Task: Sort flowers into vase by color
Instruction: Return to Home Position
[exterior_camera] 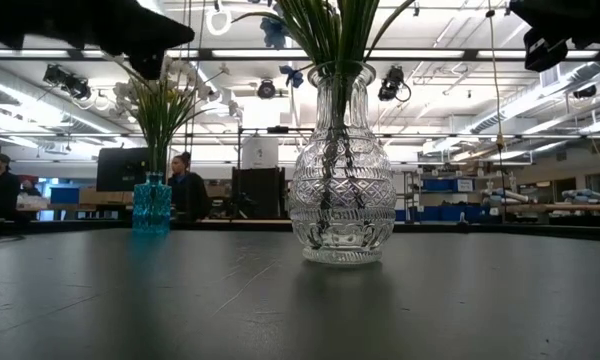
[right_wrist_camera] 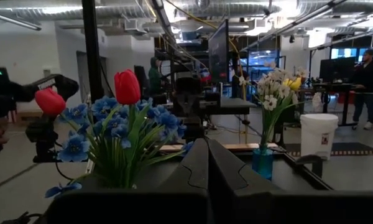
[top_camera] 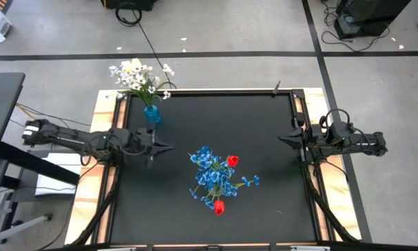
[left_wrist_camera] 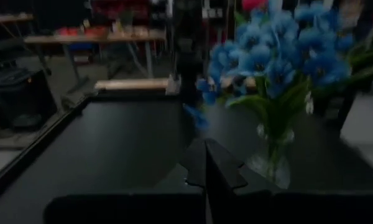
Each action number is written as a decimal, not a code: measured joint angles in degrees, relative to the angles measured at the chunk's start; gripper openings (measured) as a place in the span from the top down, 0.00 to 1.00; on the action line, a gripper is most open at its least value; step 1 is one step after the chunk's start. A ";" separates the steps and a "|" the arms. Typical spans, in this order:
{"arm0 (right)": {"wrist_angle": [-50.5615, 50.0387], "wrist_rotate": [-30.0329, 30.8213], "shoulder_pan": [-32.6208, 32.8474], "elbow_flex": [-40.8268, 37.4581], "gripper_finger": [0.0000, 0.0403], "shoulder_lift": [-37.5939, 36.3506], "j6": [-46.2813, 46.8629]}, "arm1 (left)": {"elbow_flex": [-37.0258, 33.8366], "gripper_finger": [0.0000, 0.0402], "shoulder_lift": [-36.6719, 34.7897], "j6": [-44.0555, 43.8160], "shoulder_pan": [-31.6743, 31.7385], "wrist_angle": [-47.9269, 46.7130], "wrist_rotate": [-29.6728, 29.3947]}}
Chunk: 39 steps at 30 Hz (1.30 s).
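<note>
High view: left tool (top_camera: 166,147), right tool (top_camera: 284,139) closed, empty, at opposite surface (top_camera: 265,209) sides; blue vase (top_camera: 152,113): white, yellow flowers (top_camera: 141,78); clear vase (exterior_camera: 340,190): blue bunches (top_camera: 210,171), red tulips (top_camera: 232,161).

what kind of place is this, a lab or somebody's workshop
Most likely a robotics lab in an open hall: the left arm and right arm flank a black table, bare ducts run overhead, and a monitor and a person show behind.
</note>
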 joint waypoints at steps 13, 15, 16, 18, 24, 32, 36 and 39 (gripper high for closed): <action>-1.13 5.28 0.00 0.00 0.99 0.00 0.93 | -18.91 1.00 1.03 -7.62 4.08 33.37 0.44; -3.15 9.64 -0.02 0.00 0.98 0.00 3.21 | -18.89 1.00 1.26 -7.59 4.99 33.12 1.04; -4.02 10.64 -0.02 0.00 0.98 0.00 4.53 | -18.89 1.00 1.31 -7.42 5.47 32.65 1.44; -4.56 9.32 -0.04 0.00 0.97 0.00 2.94 | -18.89 1.00 1.29 -7.11 6.46 31.95 2.19; -4.42 4.48 0.00 0.00 0.99 0.00 0.43 | -18.89 1.00 1.29 -6.85 9.20 31.48 4.94; -7.04 4.45 -0.06 4.23 0.99 0.00 -2.87 | -18.89 1.00 1.27 -5.06 11.37 31.47 6.05; -13.03 4.34 -0.06 9.13 0.99 0.00 -5.23 | -18.89 1.00 1.27 -5.03 12.15 31.40 7.69; -17.92 4.45 -0.06 10.64 0.99 -0.02 -5.23 | -18.89 1.00 1.27 -5.01 13.11 31.38 8.05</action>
